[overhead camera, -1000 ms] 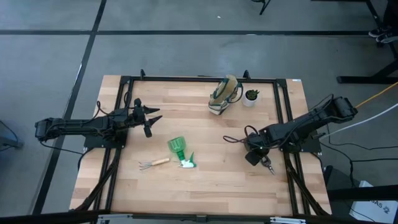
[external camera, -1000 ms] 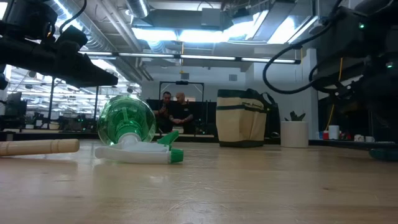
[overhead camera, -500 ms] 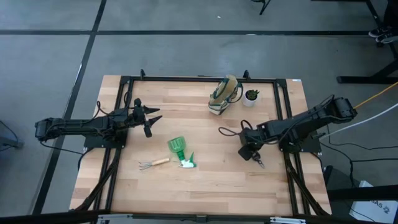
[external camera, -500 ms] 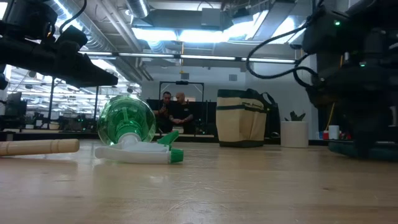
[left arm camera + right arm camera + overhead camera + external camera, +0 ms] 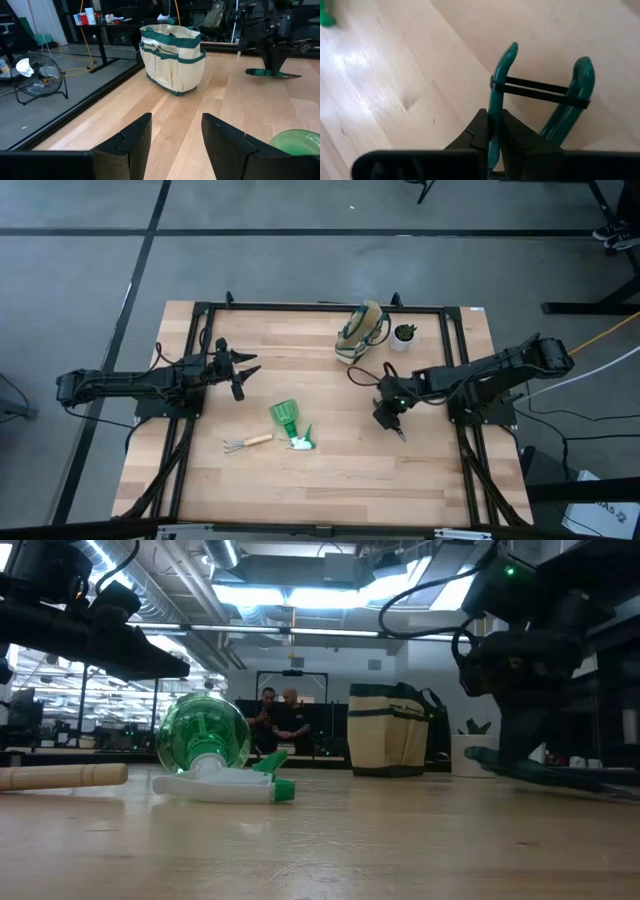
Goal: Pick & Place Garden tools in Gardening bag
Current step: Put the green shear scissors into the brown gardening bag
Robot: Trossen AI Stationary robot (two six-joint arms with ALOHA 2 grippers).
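Note:
My right gripper point(image 5: 388, 417) is at mid-table right, shut on the dark pruning shears point(image 5: 540, 95), whose green handles are tied by a black band. The olive-and-beige gardening bag point(image 5: 358, 332) stands upright at the far edge and also shows in the left wrist view point(image 5: 172, 57). A green bottle point(image 5: 285, 416), a green-and-white sprayer piece point(image 5: 300, 442) and a wooden-handled rake point(image 5: 247, 443) lie on the table near the middle. My left gripper point(image 5: 243, 368) waits open and empty at the left. No trowel shows. My right gripper pinches one green handle point(image 5: 494, 97) of the shears between its two fingers, which lie along the handle. The fingers slant down from above. The shears point(image 5: 545, 771) sit about level below the gripper, a little above the table.
A small white pot with a green plant point(image 5: 404, 335) stands right beside the bag, on its right. Bare wood lies between the shears and the bag. People stand in the room beyond the table point(image 5: 278, 720).
My right gripper has carried the shears toward the table's left and a little toward the far edge, nearer the bag. In the low view the shears have risen off the table and stay about level.

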